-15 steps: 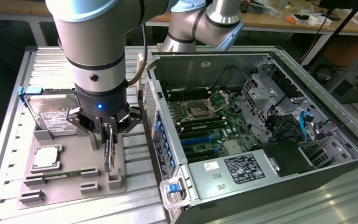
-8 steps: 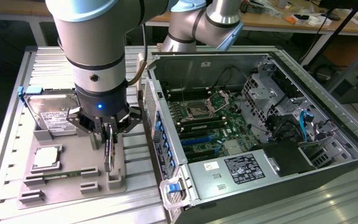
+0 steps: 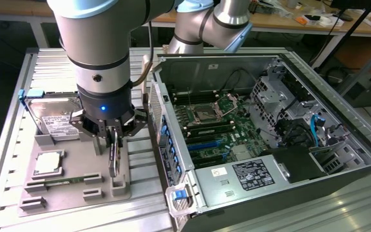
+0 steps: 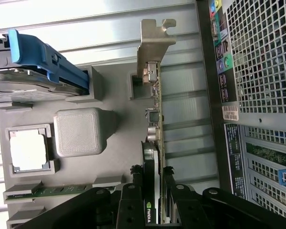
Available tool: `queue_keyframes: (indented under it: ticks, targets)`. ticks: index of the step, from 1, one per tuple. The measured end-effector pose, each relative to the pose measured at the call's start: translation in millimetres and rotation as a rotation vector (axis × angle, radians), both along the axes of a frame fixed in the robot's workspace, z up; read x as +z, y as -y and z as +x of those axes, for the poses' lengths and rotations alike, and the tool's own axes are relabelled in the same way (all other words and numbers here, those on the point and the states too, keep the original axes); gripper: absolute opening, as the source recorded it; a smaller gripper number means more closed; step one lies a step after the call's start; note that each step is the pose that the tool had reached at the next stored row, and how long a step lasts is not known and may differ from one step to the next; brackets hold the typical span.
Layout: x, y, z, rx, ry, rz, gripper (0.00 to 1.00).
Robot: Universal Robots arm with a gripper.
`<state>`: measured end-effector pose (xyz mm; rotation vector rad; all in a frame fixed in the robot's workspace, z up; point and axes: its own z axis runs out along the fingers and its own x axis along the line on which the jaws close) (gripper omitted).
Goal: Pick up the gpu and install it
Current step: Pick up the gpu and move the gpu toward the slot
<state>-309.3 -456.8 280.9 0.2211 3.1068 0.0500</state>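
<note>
The gpu (image 3: pixel 114 162) hangs on edge from my gripper above the grey holder tray (image 3: pixel 76 195). My gripper (image 3: pixel 113 144) comes straight down over it, a finger pressed against each face, shut on the card. In the wrist view the gpu (image 4: pixel 155 124) runs away from my gripper (image 4: pixel 152 177), green board edge up, black cooler with a logo between the fingers (image 4: pixel 135 183). Its silver bracket (image 4: pixel 152 43) lies at the far end by a holder block. The open computer case (image 3: pixel 340 159) with its motherboard (image 3: pixel 214 123) lies on the exterior view's right.
On the holder tray (image 4: pixel 117 157) sit a silver hard drive (image 3: pixel 56 118) with a blue clip (image 4: pixel 47 62), a CPU (image 3: pixel 49 163) and a RAM stick (image 3: pixel 66 181). The case's rear panel (image 4: pixel 257 71) stands close beside the card. The ribbed metal table (image 3: pixel 140 212) carries everything.
</note>
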Motion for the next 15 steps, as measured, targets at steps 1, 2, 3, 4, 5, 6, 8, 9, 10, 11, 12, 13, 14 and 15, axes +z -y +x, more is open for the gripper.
queue_keyframes:
  ticks: [1, 2, 3, 4, 5, 6, 8, 9, 10, 11, 12, 13, 14, 15]
  targets:
    - [0.7, 0.0, 0.0, 0.000, 0.0000, 0.0000, 0.27]
    - [1.2, 0.0, 0.0, 0.000, 0.0000, 0.0000, 0.27]
    - [2.0, 0.0, 0.0, 0.000, 0.0000, 0.0000, 0.27]
    - [2.5, 0.0, 0.0, 0.000, 0.0000, 0.0000, 0.27]
    - [3.2, 0.0, 0.0, 0.000, 0.0000, 0.0000, 0.27]
    - [3.9, 0.0, 0.0, 0.000, 0.0000, 0.0001, 0.27]
    - [6.0, 0.0, 0.0, 0.000, 0.0000, 0.0001, 0.27]
    - [6.6, 0.0, 0.0, 0.000, -0.0001, -0.0001, 0.27]
    - [7.3, 0.0, 0.0, 0.000, 0.0000, 0.0001, 0.27]
    - [8.0, 0.0, 0.0, 0.000, -0.0001, 0.0000, 0.27]
    - [8.9, 0.0, 0.0, 0.000, -0.0001, 0.0000, 0.27]
    - [9.5, 0.0, 0.0, 0.000, -0.0001, 0.0000, 0.27]
    - [10.1, 0.0, 0.0, 0.000, -0.0001, 0.0000, 0.27]
    - [10.7, 0.0, 0.0, 0.000, -0.0001, 0.0000, 0.27]
